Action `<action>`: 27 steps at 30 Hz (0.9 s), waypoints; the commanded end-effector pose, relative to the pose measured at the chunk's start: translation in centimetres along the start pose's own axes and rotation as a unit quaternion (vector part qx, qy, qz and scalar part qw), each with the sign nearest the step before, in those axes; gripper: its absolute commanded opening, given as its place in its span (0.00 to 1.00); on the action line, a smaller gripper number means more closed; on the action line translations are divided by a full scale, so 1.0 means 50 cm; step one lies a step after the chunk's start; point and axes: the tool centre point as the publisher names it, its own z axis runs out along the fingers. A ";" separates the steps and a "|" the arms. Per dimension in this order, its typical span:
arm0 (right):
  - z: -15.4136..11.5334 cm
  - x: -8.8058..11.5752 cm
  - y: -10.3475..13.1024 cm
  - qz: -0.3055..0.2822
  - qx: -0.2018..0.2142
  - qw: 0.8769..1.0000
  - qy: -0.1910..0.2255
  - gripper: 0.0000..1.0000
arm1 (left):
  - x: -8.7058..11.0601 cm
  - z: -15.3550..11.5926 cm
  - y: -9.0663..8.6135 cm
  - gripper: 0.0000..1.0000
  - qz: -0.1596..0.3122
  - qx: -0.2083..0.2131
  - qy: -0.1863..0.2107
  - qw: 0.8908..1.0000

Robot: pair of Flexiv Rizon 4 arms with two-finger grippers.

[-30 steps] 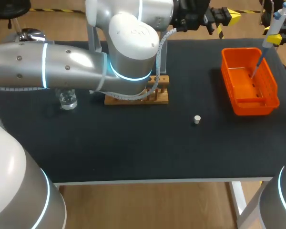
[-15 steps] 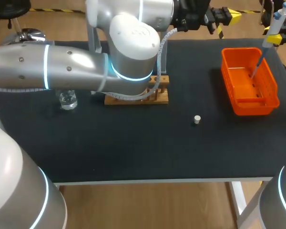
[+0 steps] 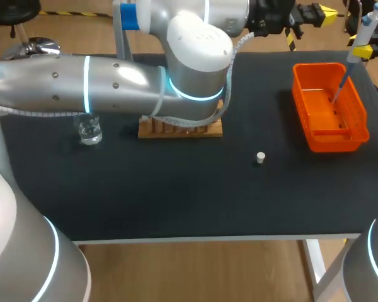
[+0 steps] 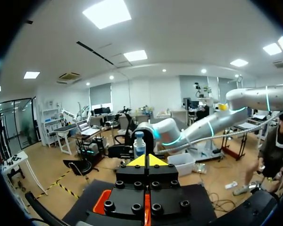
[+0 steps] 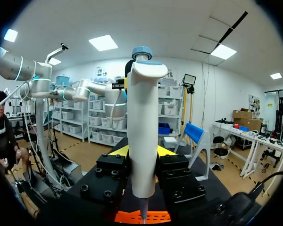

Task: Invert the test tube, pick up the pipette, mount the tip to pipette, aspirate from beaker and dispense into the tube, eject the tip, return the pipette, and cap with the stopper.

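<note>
Nearest us, a small white cylindrical stopper (image 3: 260, 158) stands alone on the black surface (image 3: 176, 201). It is right of the middle and well apart from everything else, so capping is not yet done. Farther back, toward the left edge, a clear glass beaker (image 3: 88, 131) sits just under our grey left arm (image 3: 101, 88), which stretches from the left edge to the far right corner. Under the arm's elbow lies a wooden test-tube rack (image 3: 179, 129), mostly covered, and we cannot make out the test tube.

Toward the right edge stands an orange plastic bin (image 3: 337, 143). Above its far half hangs a white pipette with a blue cap (image 3: 361, 31), its thin tip pointing down inside the bin's walls. Our right fingers (image 5: 120, 151) are clamped on the pipette's body from both sides. At the far edge, our left fingers (image 4: 141, 161) are pressed together with nothing between them.

We judge this to be the tip-ejecting step. If the pipette is not well inside the bin's rim, the ejected tip may strike a wall and land on the surface. The pipette rises tall above the right fingers, so any push on its ejector could make it slide or tilt in the grasp. The left arm hangs over the beaker and rack. A careless pull back could tip the beaker and spill it, or shove the rack. The two arms are also near each other at the far right corner and could clash.
</note>
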 end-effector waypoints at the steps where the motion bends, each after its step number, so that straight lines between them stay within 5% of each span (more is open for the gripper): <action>1: -0.002 -0.002 0.000 0.000 0.001 1.000 0.002 0.00 | -0.007 0.045 0.002 0.00 0.006 0.033 0.002 0.999; 27: -0.002 -0.002 0.000 0.000 0.001 1.000 0.002 0.00 | -0.019 0.119 -0.015 0.00 0.006 0.081 0.001 0.997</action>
